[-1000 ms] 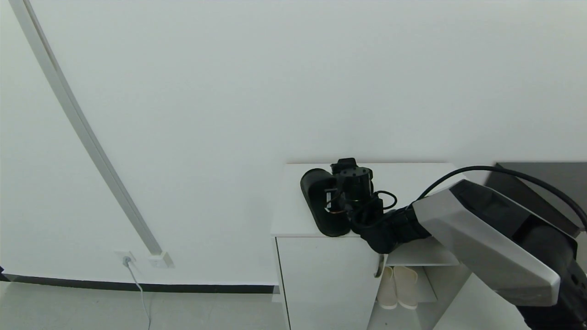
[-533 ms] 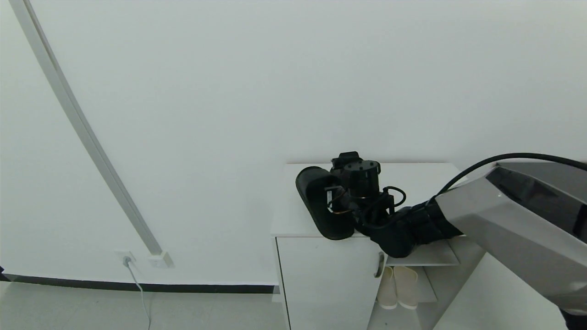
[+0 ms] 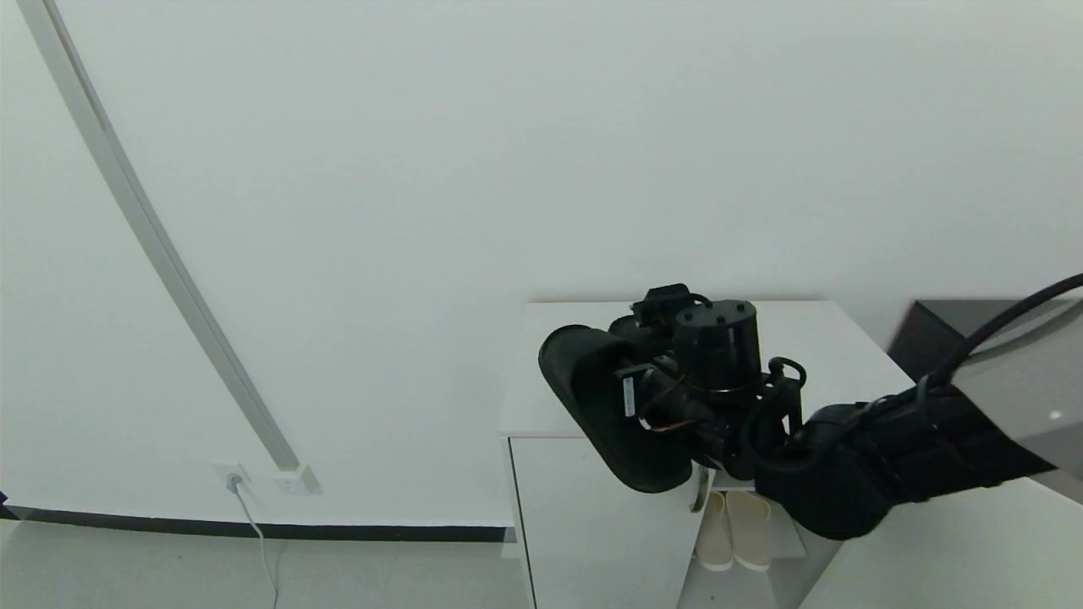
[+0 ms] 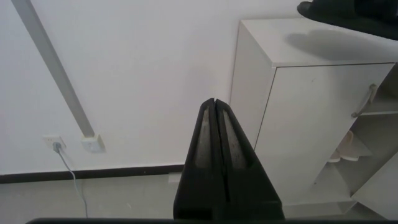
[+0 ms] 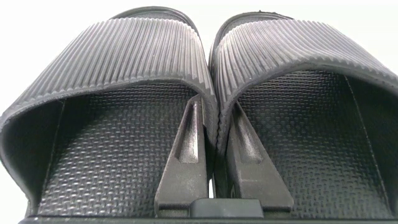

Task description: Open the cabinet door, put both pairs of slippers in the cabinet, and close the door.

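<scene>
Right end effector has drawn the black slippers back off the cabinet top and nearer the head camera. They now hang out past the cabinet's front edge, in front of the top of the closed door.

Counts: 2 black slippers, 2 white slippers, 1 cabinet, 2 end effectors.

In the right wrist view the right end effector is nearly closed. One finger sits inside each black slipper and pinches their touching inner walls together. The pair is held side by side, straps away from the wrist camera.

The white slippers lie side by side on a lower shelf inside the cabinet, toes inward, behind the open door. The closed door carries a handle at its edge next to the open compartment.

The left end effector is low, off to the cabinet's closed-door side and well apart from it. Its fingers are pressed fully together, holding nothing and touching nothing.
</scene>
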